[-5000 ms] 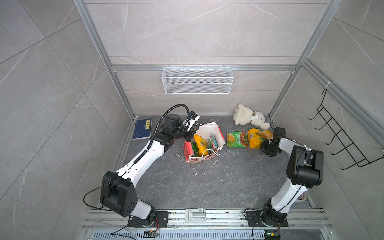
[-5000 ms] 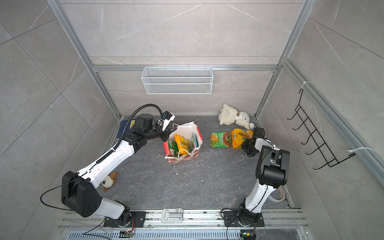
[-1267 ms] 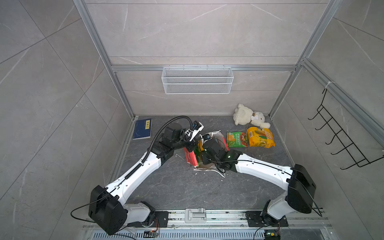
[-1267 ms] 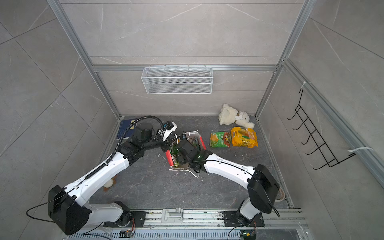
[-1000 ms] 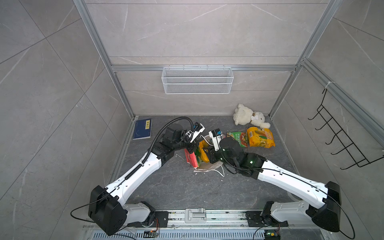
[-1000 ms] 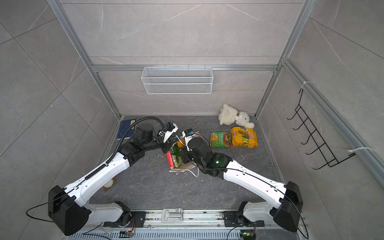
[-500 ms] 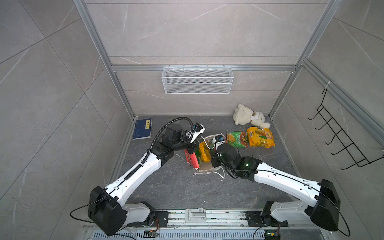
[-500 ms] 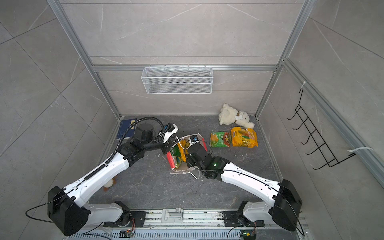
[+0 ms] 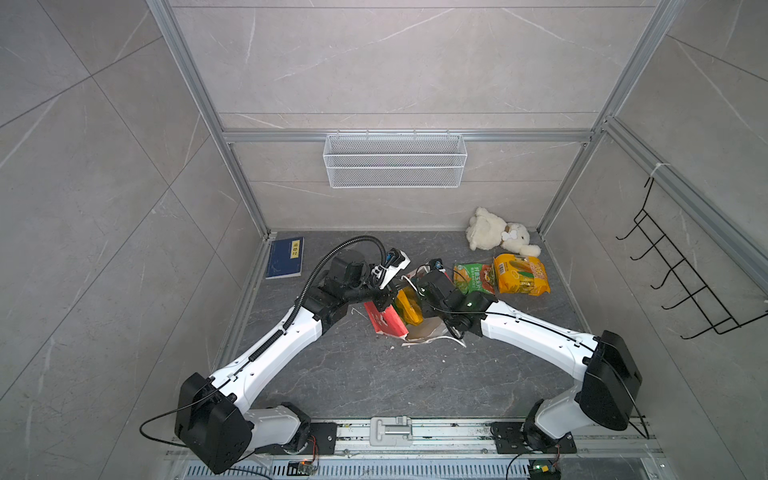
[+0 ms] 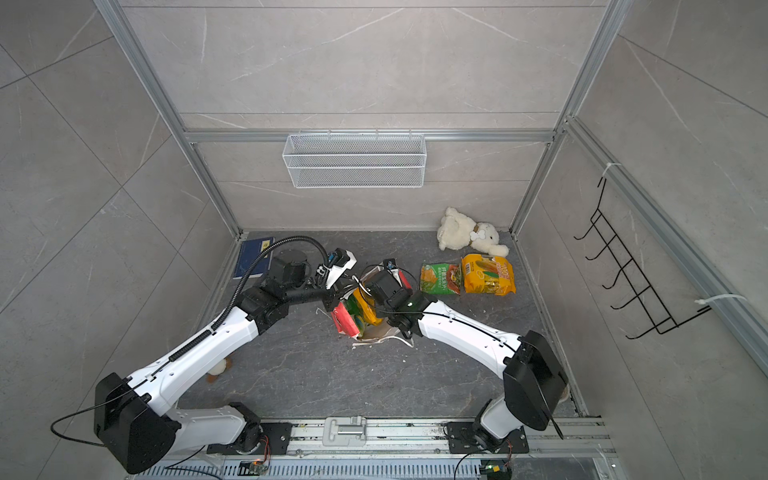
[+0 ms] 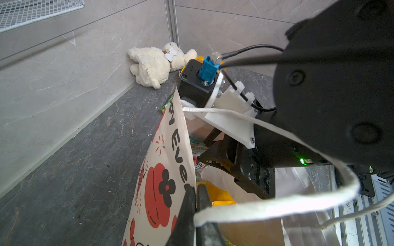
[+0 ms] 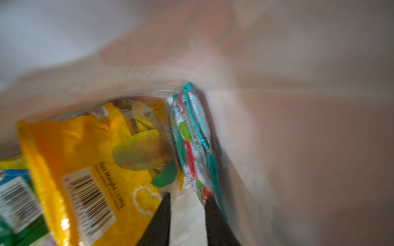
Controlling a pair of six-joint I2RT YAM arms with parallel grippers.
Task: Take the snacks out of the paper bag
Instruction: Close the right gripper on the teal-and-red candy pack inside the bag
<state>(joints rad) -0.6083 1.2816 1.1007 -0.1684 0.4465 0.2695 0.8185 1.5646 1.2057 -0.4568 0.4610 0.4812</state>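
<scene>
Nearest you, the bag (image 9: 384, 324) sits mid-table (image 9: 374, 374). Your left gripper (image 11: 195, 191) is clamped on its rim, holding the mouth open. Your right gripper (image 12: 187, 196) is down inside, jaws apart and gripping nothing, between a yellow packet (image 12: 85, 149) and a teal packet (image 12: 191, 136). A green-blue packet (image 12: 12, 191) lies beside them, so at least three are left. Beyond the bag, a green packet (image 9: 473, 279) and a corn packet (image 9: 521, 274) already lie out, near the toy (image 9: 496, 232).

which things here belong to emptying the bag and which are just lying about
Part of the job: paper bag; yellow packet and teal packet inside it; green packet and corn packet outside it.
Just lying about: plush toy; blue book; wire basket.
</scene>
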